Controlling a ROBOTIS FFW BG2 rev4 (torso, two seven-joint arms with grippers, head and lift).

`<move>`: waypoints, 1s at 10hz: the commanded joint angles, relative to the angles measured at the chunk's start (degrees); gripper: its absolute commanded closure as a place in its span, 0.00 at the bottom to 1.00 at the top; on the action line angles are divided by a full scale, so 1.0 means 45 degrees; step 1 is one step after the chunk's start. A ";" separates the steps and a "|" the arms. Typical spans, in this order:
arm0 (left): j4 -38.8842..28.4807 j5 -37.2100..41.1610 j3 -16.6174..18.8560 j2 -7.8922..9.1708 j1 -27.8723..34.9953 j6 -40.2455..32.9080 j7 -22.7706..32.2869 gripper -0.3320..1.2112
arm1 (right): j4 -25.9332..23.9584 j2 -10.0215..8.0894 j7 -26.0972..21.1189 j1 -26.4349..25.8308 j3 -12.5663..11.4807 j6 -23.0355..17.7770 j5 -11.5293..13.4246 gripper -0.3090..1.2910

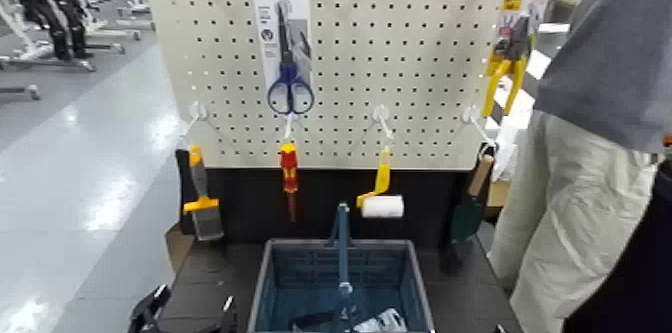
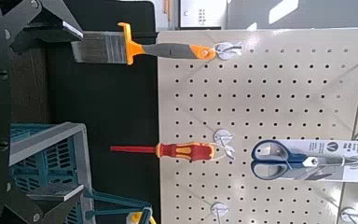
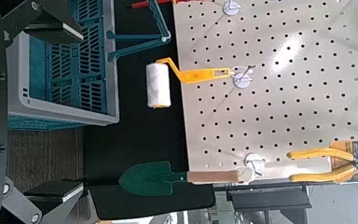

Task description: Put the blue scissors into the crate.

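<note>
The blue scissors (image 1: 289, 85) hang on their tall white card (image 1: 281, 17) from a hook high on the pegboard, left of centre; the left wrist view shows the scissors (image 2: 282, 159) too. Below the board stands the blue-grey crate (image 1: 275, 282) with its upright handle bar (image 1: 342, 242). My left gripper (image 2: 70, 112) is low at the crate's left, far from the scissors, open and empty; its fingers (image 1: 150, 309) just show in the head view. My right gripper (image 3: 70, 112) is open and empty, low beside the crate (image 3: 61, 79).
Below the scissors hang a paintbrush (image 1: 203, 207), a red-and-yellow screwdriver (image 1: 289, 172), a paint roller (image 1: 381, 202) and a trowel (image 3: 168, 177). A yellow-handled tool (image 1: 508, 62) hangs at the board's upper right. A person (image 1: 590, 127) stands close on the right. Some items lie in the crate.
</note>
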 commanded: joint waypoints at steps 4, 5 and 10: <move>-0.0063 0.0162 0.0110 -0.0410 -0.0246 0.0202 0.0140 0.32 | 0.0020 0.0020 0.0019 0.0000 -0.0019 0.0058 -0.0059 0.31; -0.0200 0.0182 0.0246 -0.0352 -0.0422 0.0495 0.0004 0.32 | 0.0020 0.0020 0.0039 -0.0020 -0.0019 0.0097 -0.0117 0.31; -0.0786 0.0885 0.0735 0.0293 -0.2082 0.2897 -0.1266 0.31 | 0.0137 0.0078 0.0176 -0.0117 -0.0039 0.0116 -0.0254 0.31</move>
